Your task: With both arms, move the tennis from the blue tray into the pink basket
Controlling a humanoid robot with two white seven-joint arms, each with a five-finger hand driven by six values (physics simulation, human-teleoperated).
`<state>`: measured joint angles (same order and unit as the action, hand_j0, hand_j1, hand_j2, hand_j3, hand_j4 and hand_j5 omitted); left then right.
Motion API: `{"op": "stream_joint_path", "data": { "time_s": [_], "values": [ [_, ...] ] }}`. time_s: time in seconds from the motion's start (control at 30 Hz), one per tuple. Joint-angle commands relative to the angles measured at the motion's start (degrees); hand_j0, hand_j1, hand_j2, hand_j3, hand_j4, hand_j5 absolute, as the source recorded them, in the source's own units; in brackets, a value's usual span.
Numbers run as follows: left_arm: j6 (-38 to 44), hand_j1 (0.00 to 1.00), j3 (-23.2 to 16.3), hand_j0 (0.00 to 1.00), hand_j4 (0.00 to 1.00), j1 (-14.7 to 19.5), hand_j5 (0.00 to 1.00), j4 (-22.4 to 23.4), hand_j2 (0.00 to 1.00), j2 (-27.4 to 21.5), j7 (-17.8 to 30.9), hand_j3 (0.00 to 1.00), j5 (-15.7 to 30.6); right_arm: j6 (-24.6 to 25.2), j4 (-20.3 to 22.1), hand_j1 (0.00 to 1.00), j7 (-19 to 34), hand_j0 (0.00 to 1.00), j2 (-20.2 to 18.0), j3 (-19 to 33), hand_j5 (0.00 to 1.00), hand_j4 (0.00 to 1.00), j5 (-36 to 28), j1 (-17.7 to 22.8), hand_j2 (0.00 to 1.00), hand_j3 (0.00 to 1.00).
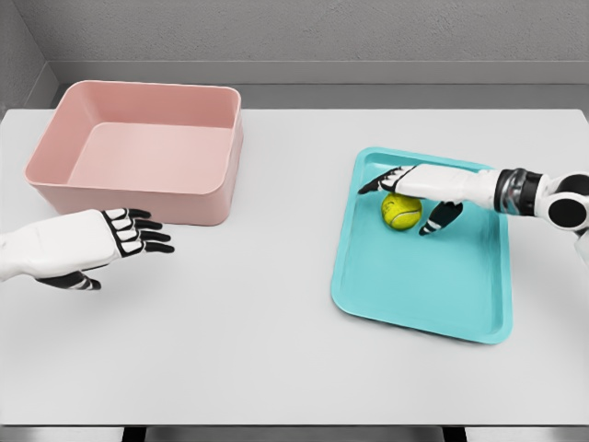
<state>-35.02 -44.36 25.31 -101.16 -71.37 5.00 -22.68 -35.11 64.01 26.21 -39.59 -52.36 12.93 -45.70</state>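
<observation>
I log the yellow-green felt tennis ball [401,212] on the blue plastic tray [433,285], right robot hand [416,195] cupped over it, fingers apart; left robot hand [110,239] spread near the pink basket [138,152].

A pale grey table [276,350] is filling most of the view, its flat top running from the near edge up to a straight far edge. Behind it a grey wall [322,28] is rising, textured and evenly lit, meeting a darker strip of floor [386,94] just past the table. Below the table's near edge, dark supports [133,434] are showing at two spots against a dark gap.
</observation>
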Motion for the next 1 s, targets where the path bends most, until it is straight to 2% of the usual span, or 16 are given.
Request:
{"op": "stream_joint_path", "data": {
  "time_s": [0.0, 0.1, 0.37, 0.47, 0.53, 0.63, 0.7, 0.87, 0.97],
  "values": [
    [0.0, 1.00, 0.2, 1.00, 1.00, 0.0, 1.00, 0.0, 1.00, 0.2, -0.1, 1.00, 0.6, 0.1, -0.9, 1.00, 0.0, 1.00, 0.2, -0.1, 1.00, 1.00, -0.4, 0.0, 1.00, 1.00],
    [0.0, 1.00, 0.4, 1.00, 1.00, -0.2, 1.00, 0.0, 1.00, 0.2, -0.2, 1.00, 0.6, 0.1, -1.4, 1.00, 0.0, 1.00, 0.4, -0.1, 1.00, 1.00, -0.4, -0.1, 1.00, 1.00],
    [0.0, 1.00, 0.6, 1.00, 1.00, 0.0, 1.00, 0.0, 1.00, -0.3, -0.1, 1.00, 0.6, 0.1, -1.7, 0.92, 0.0, 0.92, 0.5, -0.1, 0.92, 0.92, -0.4, -0.1, 0.92, 0.92],
    [0.0, 1.00, 2.2, 1.00, 1.00, -0.2, 1.00, 0.0, 1.00, -0.5, -0.2, 1.00, 1.1, 0.1, -1.7, 0.92, 0.0, 0.92, 0.6, -0.1, 0.92, 0.92, -0.4, -0.1, 0.92, 0.92],
    [0.0, 1.00, 2.3, 1.00, 1.00, 0.4, 1.00, 0.0, 1.00, -1.1, -0.3, 1.00, 2.4, 0.1, -1.7, 0.92, 0.1, 0.92, 0.7, -0.1, 0.92, 0.92, -0.4, -0.1, 0.92, 0.92],
    [0.0, 1.00, 2.1, 1.00, 1.00, 4.6, 1.00, -0.1, 1.00, -1.5, -3.1, 1.00, 2.8, 0.1, -1.5, 0.92, 0.2, 0.92, 0.4, -0.1, 0.92, 0.92, -0.4, -0.4, 0.92, 0.92],
    [0.0, 1.00, 2.1, 1.00, 1.00, 5.9, 1.00, -0.1, 1.00, -1.3, -3.1, 1.00, 3.6, 0.1, -1.4, 0.92, 0.2, 0.92, 0.1, -0.1, 0.92, 0.92, -0.4, -0.4, 0.92, 0.92],
    [0.0, 1.00, 2.1, 1.00, 1.00, 6.2, 1.00, -0.1, 1.00, 2.0, -3.1, 1.00, 3.5, 0.1, -1.2, 0.92, 0.9, 0.92, 0.1, -0.1, 0.92, 0.92, -0.4, -0.4, 0.92, 0.92],
    [0.0, 1.00, 2.0, 1.00, 1.00, 6.2, 1.00, -0.1, 1.00, 4.4, -2.9, 1.00, 3.4, 0.1, -1.2, 0.89, 1.6, 0.89, 0.1, -0.1, 0.89, 0.89, -0.4, -0.4, 0.89, 0.89]
  ]
}}
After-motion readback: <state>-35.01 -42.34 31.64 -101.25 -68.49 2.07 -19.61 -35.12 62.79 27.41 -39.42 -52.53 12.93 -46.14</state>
